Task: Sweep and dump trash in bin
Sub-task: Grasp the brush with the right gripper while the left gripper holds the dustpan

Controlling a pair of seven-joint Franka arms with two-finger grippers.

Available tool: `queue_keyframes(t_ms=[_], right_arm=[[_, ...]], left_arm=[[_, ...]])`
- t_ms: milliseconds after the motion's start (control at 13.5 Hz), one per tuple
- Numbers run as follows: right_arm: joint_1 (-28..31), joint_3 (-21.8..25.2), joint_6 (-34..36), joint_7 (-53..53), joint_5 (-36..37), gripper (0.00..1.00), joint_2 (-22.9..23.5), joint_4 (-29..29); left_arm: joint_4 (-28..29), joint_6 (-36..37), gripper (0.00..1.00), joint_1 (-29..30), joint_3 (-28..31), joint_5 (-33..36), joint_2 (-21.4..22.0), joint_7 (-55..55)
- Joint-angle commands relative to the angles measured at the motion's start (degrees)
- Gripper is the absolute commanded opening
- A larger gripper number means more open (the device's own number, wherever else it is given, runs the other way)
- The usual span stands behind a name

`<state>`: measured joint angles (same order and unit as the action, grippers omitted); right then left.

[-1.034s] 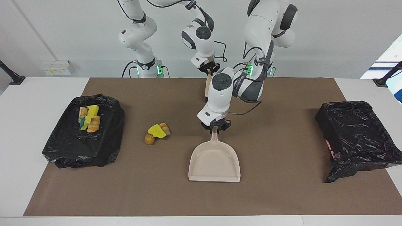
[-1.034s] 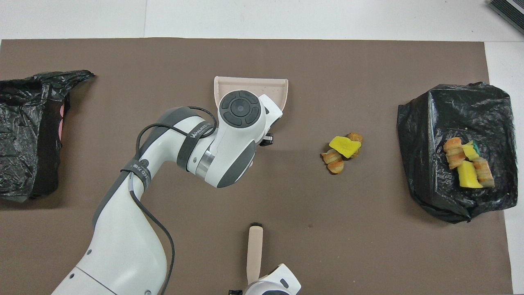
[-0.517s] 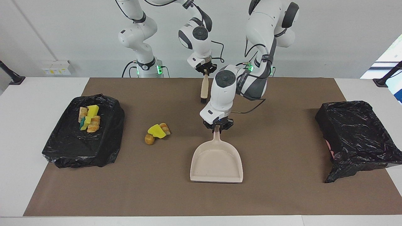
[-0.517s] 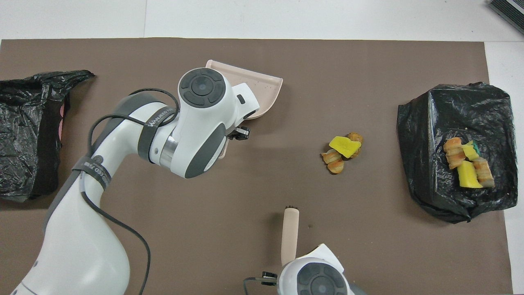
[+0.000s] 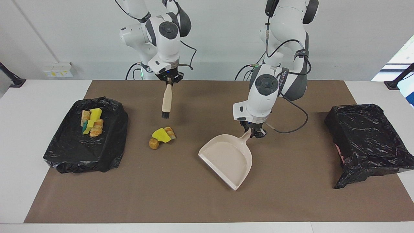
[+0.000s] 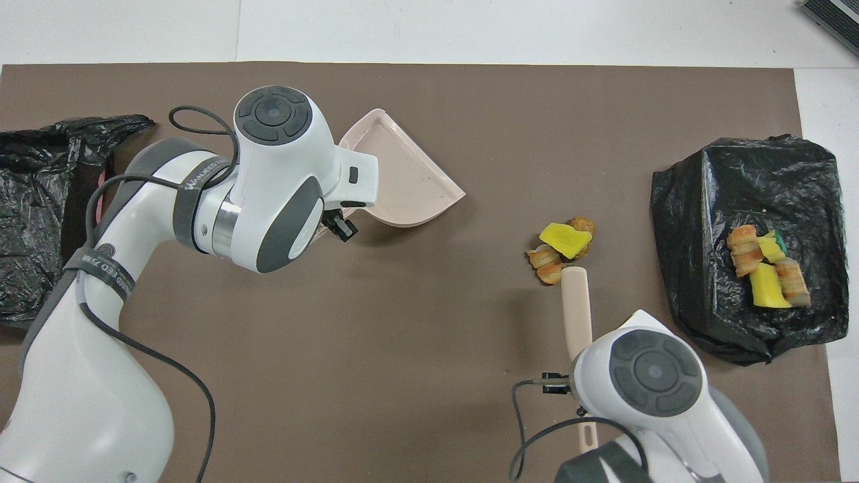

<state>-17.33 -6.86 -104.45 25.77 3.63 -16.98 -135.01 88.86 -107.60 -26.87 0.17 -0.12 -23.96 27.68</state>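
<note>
A small pile of trash (image 5: 161,135) (image 6: 561,247), yellow sponge and tan lumps, lies on the brown mat. More trash (image 5: 92,123) (image 6: 765,270) sits in the black-lined bin (image 5: 106,152) (image 6: 738,174) at the right arm's end. My left gripper (image 5: 256,132) (image 6: 339,225) is shut on the handle of the beige dustpan (image 5: 226,158) (image 6: 402,181), whose mouth is turned toward the pile. My right gripper (image 5: 168,82) is shut on the beige brush (image 5: 166,102) (image 6: 576,307), which hangs bristles down over the mat right by the pile.
A second black-lined bin (image 5: 365,139) (image 6: 40,201) stands at the left arm's end of the table. The brown mat (image 5: 291,200) covers most of the white table, and a bare strip of it lies between the dustpan and the pile.
The left arm drew back toward its own end and turned the dustpan's mouth toward the pile. The right arm carried the brush from mid-table over to the pile.
</note>
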Motion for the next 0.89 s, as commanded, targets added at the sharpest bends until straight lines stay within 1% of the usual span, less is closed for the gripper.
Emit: queue_keyframes(t_ms=[0,74,148,222,369,443,517,591,665,813], right_arm=[[6.67,-0.78,-0.31,-9.56,7.58,0.00,4.84,3.95],[9.13,-0.87,-0.23,-11.86,10.75,0.00,6.77,6.06],[11.24,-0.87,-0.40,-13.97,12.08,0.00,8.96,8.08],[12.39,-0.79,-0.92,-14.86,12.27,0.00,10.55,9.23],[13.37,-0.78,-3.73,-15.14,13.76,0.00,12.75,9.33],[13.37,-0.78,-5.13,-15.13,14.29,0.00,14.77,9.33],[13.46,-0.78,-6.37,-15.22,14.38,0.00,16.44,9.24],[13.37,-0.87,-6.38,-15.22,14.30,0.00,17.07,9.15],[13.46,-0.87,-6.38,-15.22,14.30,0.00,16.98,8.63],[13.98,-0.96,-6.47,-14.96,13.16,0.00,16.89,8.10]], left_arm=[[5.60,0.28,0.00,-0.99,-0.09,1.26,4.08,3.17],[8.06,-0.41,0.00,-1.69,-0.09,1.44,5.57,3.60],[10.09,-0.86,0.00,-2.13,-0.26,1.96,6.46,5.96],[12.11,-1.73,0.00,-3.79,-0.09,2.58,7.86,6.94],[15.88,-3.14,0.00,-5.64,-0.26,7.05,9.97,9.04],[17.47,-4.19,0.00,-8.00,-0.26,7.93,11.03,10.36],[19.32,-5.16,0.00,-8.81,-0.26,8.73,12.08,10.29],[20.38,-5.86,0.00,-9.25,-0.26,9.60,12.70,10.29],[21.26,-6.22,0.00,-10.56,-0.26,9.79,12.88,10.11],[22.23,-8.15,0.00,-11.01,-0.26,9.88,13.14,10.11]])
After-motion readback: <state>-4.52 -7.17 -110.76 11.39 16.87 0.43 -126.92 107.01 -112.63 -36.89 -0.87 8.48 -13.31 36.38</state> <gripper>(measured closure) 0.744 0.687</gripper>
